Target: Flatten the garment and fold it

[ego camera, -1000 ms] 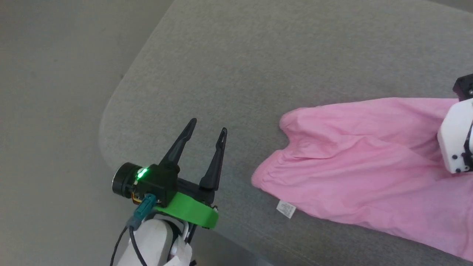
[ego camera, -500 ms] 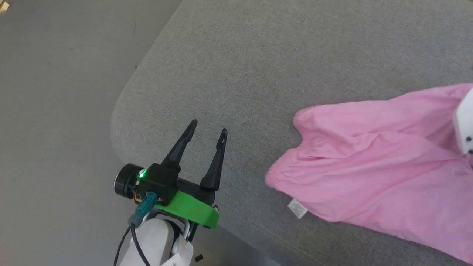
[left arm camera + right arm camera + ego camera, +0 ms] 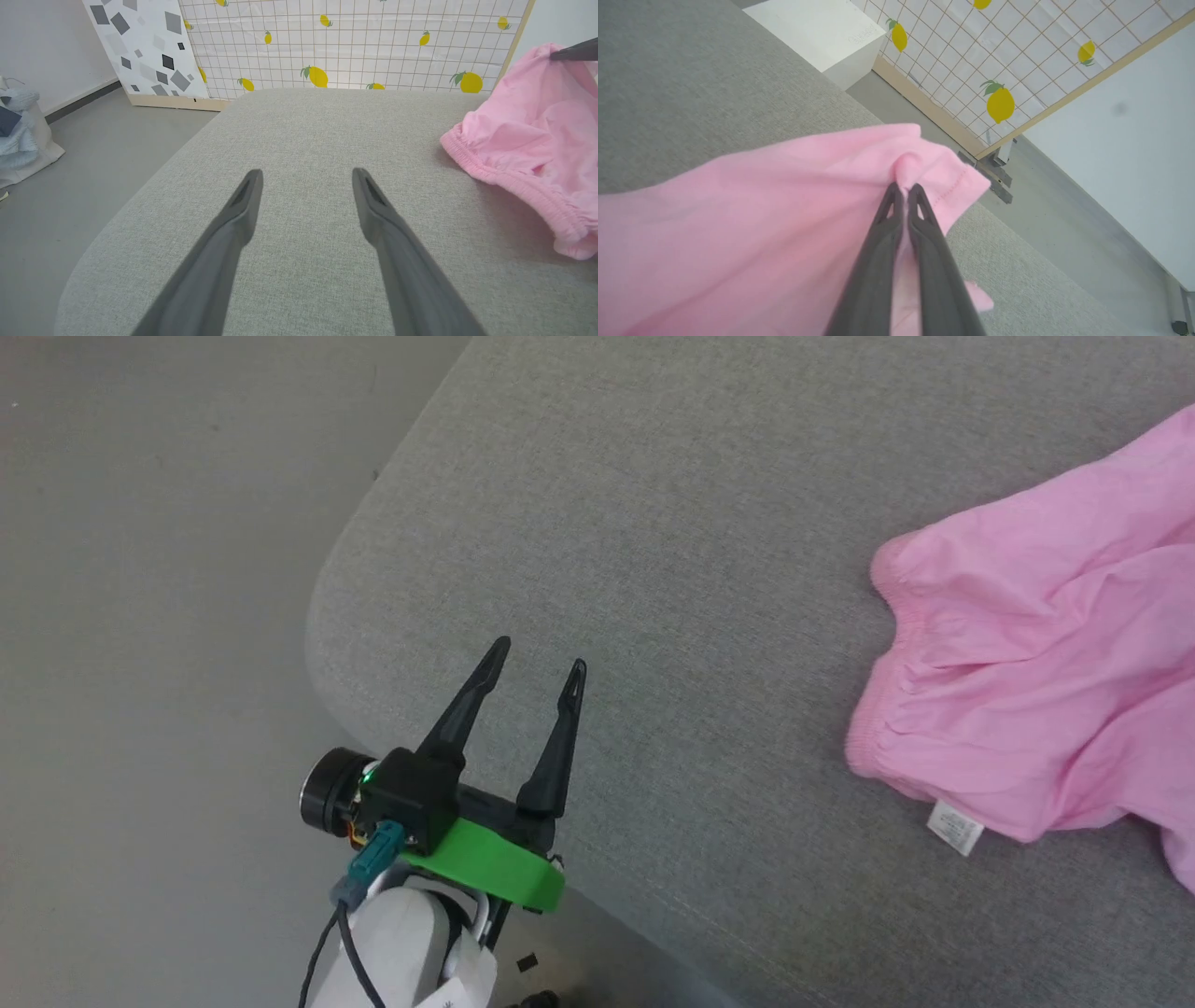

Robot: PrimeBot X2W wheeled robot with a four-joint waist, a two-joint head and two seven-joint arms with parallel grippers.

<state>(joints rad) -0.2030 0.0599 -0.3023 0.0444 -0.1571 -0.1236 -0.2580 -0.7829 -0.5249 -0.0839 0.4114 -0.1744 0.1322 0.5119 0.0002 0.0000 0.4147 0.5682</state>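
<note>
My head view cuts the garment (image 3: 1046, 644) off at the right edge, so I cannot see its far end. The print on its white label (image 3: 954, 827) is too small to read. In the right wrist view the right tool (image 3: 905, 186) pinches a pink fold, and the cloth hides the worktop (image 3: 691, 70) under it. In the left wrist view a dark finger (image 3: 577, 49) is clipped by the right edge.

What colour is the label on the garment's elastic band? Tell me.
White; the label on the garment shows best in the head view.
</note>
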